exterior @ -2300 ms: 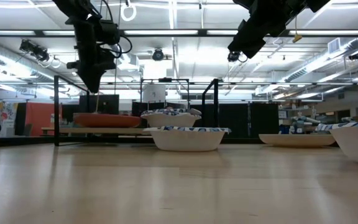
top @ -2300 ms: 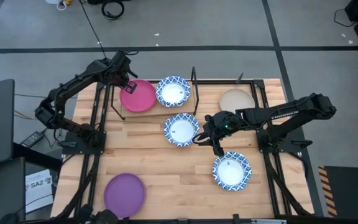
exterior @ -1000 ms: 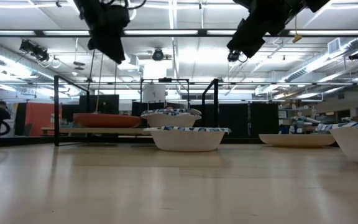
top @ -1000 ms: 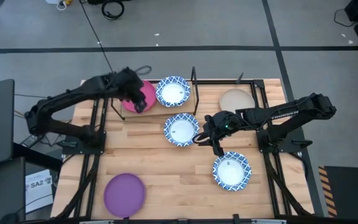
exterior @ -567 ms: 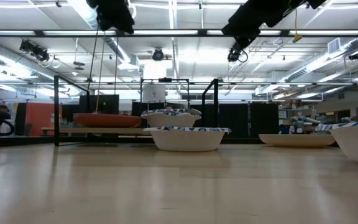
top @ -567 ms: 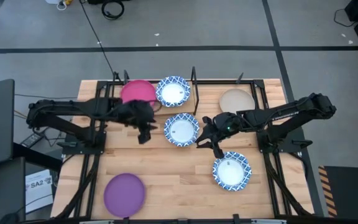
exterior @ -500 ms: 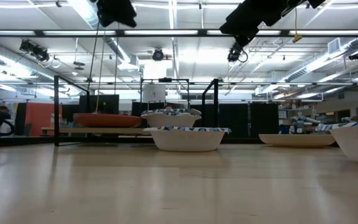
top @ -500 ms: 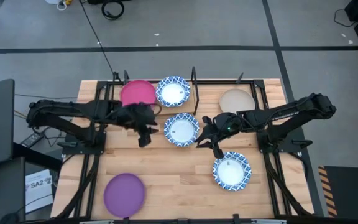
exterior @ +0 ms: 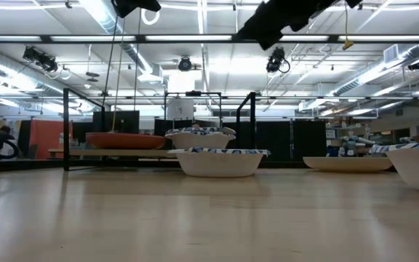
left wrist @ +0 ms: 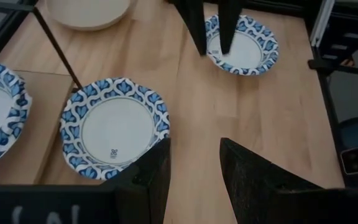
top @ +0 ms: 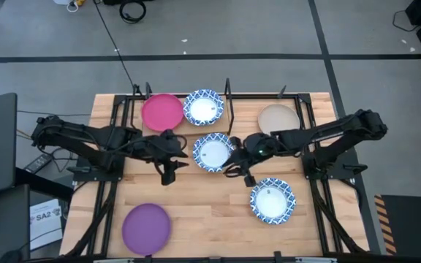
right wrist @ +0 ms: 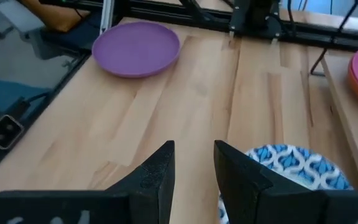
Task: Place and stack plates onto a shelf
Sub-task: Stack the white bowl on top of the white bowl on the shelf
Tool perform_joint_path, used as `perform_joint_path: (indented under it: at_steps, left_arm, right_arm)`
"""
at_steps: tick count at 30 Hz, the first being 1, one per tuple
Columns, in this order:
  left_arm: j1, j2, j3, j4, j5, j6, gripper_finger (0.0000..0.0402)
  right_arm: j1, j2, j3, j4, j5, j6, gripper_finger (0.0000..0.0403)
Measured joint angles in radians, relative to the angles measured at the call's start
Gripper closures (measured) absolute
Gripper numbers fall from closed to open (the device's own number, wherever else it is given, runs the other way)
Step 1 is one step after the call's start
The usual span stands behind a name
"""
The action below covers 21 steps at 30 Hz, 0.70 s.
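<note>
A blue-and-white plate [top: 213,152] [left wrist: 114,127] lies flat on the tabletop between my two grippers. My left gripper [top: 168,174] [left wrist: 194,168] hovers open to its left. My right gripper [top: 243,174] [right wrist: 193,168] hovers open to its right, with the plate's rim [right wrist: 291,167] beside its fingers. On the shelf [top: 177,130] at the far side rest a pink plate [top: 162,112] and another blue-and-white plate [top: 203,107]. Also on the tabletop are a beige plate [top: 278,117], a third blue-and-white plate [top: 272,200] and a purple plate [top: 146,227]. In the low view both arms show only along the top edge.
Black frame posts [top: 228,91] stand at the shelf's corners and black rails run along the table's left and right sides. Bare wood [top: 203,212] lies between the purple plate and the near blue-and-white plate. The low view shows a workshop room behind the table.
My left gripper has swung from above the pink plate on the shelf toward the near edge and to the right, ending beside the middle blue-and-white plate. My right gripper has shifted slightly left, closer to that plate. No plate has moved.
</note>
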Motion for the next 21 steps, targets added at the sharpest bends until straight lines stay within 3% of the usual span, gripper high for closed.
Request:
perform_joint_path:
  at_steps: [4,11,21]
  left_arm:
    - [0.002,0.000,0.000,0.000,-0.002,-0.012,0.0259]
    - [0.002,0.000,0.000,-0.003,-0.002,-0.011,0.0259]
    - [0.001,0.001,0.000,-0.005,-0.002,-0.011,0.0259]
  right_arm:
    - [-0.003,0.093,0.089,-0.099,0.021,-0.069,0.0285]
    - [-0.008,0.249,0.206,-0.314,0.165,-0.129,0.0285]
    - [-0.049,0.376,0.227,-0.442,0.176,-0.137,0.0285]
